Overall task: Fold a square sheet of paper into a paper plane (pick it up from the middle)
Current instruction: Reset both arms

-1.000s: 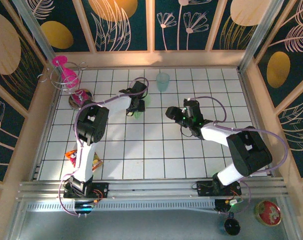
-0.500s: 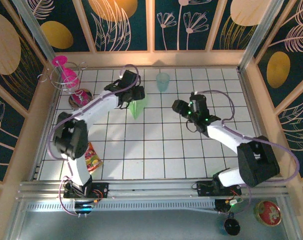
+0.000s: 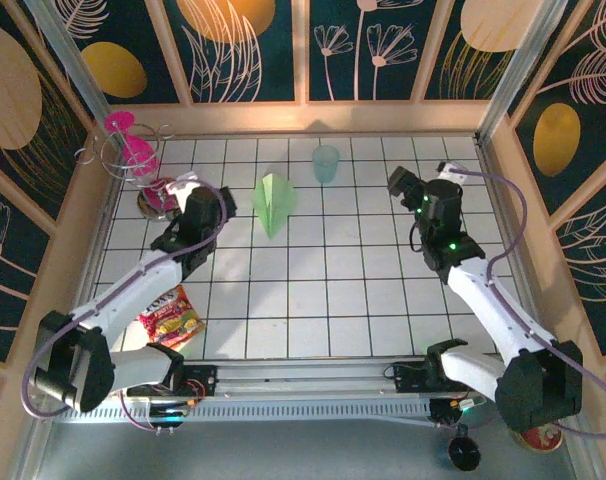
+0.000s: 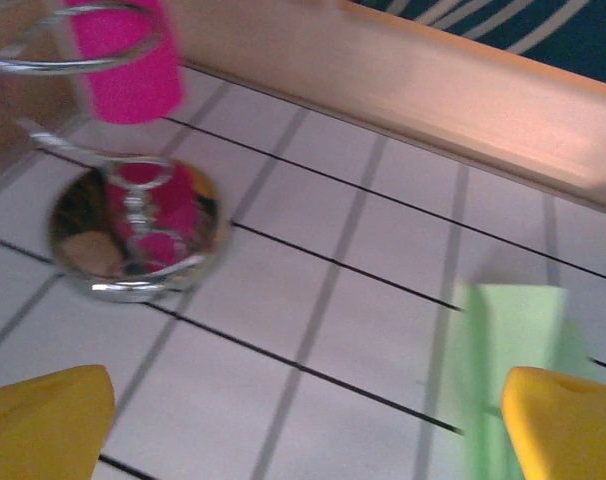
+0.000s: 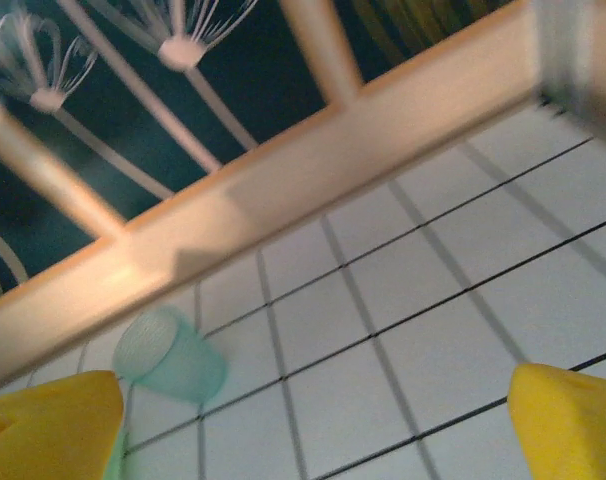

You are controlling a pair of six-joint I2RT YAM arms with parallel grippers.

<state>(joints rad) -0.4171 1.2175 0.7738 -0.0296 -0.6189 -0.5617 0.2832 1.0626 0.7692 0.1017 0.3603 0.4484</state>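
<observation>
Right, the paper plane [image 3: 274,203] lies flat on the white tiled table [image 3: 313,300], just left of the pale teal cup [image 3: 326,163] and slightly nearer to me. Its long point is aimed at the arm bases, and nothing touches it. My left gripper [image 3: 198,195] hangs further left of the cup, beyond the plane. Its yellow fingers [image 4: 43,420] are spread wide with only bare tile between them, and on its wrist camera the plane's blunt end shows green beside the right finger. My right gripper [image 3: 403,185] sits right of the cup, well apart from it, jaws also wide and holding nothing. Far left of the cup a chrome wire stand [image 4: 133,235] carries a pink glass [image 3: 133,150]. A snack packet [image 3: 168,320] lies far left of the cup and much nearer to me.
</observation>
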